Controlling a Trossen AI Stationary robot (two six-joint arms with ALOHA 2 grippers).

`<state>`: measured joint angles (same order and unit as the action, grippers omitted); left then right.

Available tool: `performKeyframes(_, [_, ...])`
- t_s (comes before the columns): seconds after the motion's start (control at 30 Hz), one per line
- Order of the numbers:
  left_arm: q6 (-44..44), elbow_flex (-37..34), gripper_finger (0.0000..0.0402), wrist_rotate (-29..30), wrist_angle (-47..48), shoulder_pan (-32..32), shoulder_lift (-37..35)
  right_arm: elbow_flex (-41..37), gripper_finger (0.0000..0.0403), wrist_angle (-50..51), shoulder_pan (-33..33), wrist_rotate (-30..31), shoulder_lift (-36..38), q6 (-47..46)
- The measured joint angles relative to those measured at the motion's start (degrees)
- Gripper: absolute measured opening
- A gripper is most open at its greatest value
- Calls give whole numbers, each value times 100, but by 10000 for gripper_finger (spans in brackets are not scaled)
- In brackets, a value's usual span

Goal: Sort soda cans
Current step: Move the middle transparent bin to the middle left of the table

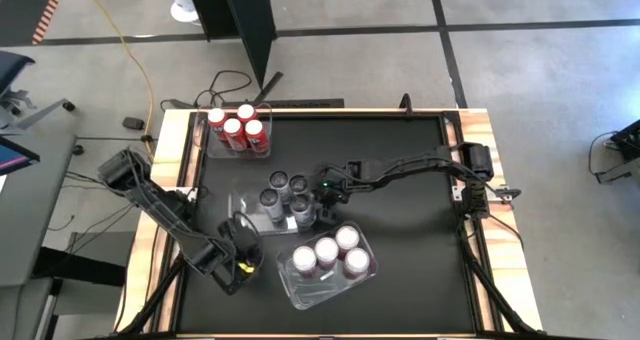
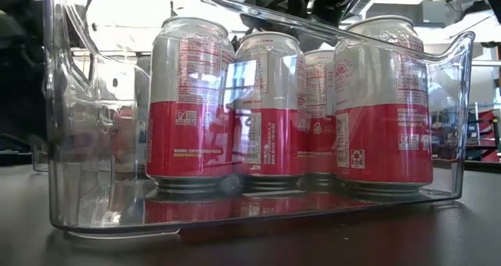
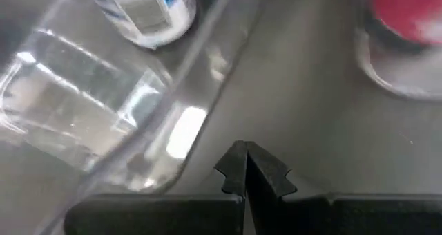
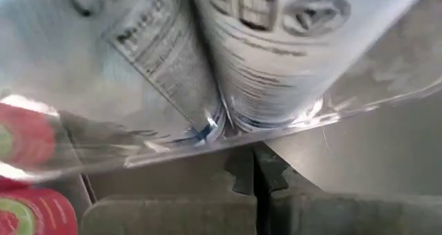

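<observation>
Three clear tubs hold the soda cans. Several red cans (image 1: 238, 128) stand in the far-left tub, several dark cans (image 1: 285, 192) in the middle tub (image 1: 245, 205), and several white-and-red cans (image 1: 330, 255) (image 2: 274, 109) in the near tub (image 1: 300, 292). My left gripper (image 1: 247, 252) (image 3: 247, 167) is shut and holds nothing. It hangs low over bare table between the middle tub (image 3: 90, 104) and the near tub. My right gripper (image 1: 322, 202) (image 4: 254, 167) is shut and holds nothing, its tips at the middle tub's wall (image 4: 290, 117), behind which grey cans (image 4: 276, 48) stand. My right gripper's shut fingertips (image 4: 242, 167) slant down from the table's right side, right at the lower edge of the middle tub's clear wall. I cannot tell whether they touch it. My left gripper touches nothing.
The black table top (image 1: 400, 230) lies bare to the right of the tubs. Wooden rails (image 1: 180, 160) frame the table. A white-and-red can (image 3: 404, 21) stands close beyond my left gripper. Cables (image 1: 230, 80) lie on the floor behind the table.
</observation>
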<state>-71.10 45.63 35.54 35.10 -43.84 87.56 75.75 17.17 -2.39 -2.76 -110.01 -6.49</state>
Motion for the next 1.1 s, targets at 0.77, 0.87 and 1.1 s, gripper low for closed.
performKeyframes(0.77, [-876, -657, 0, 260, 573, 144, -27, -4, 1, -990, -189, -10, -9, -96])
performKeyframes(0.87, [-1016, -660, 0, 292, 750, 201, -19, -5, 1, -1126, -240, -14, -14, -98])
performKeyframes(1.1, [-1191, -664, 0, 270, 1189, 347, -16, -4, 1, -1306, -339, -41, -26, -106])
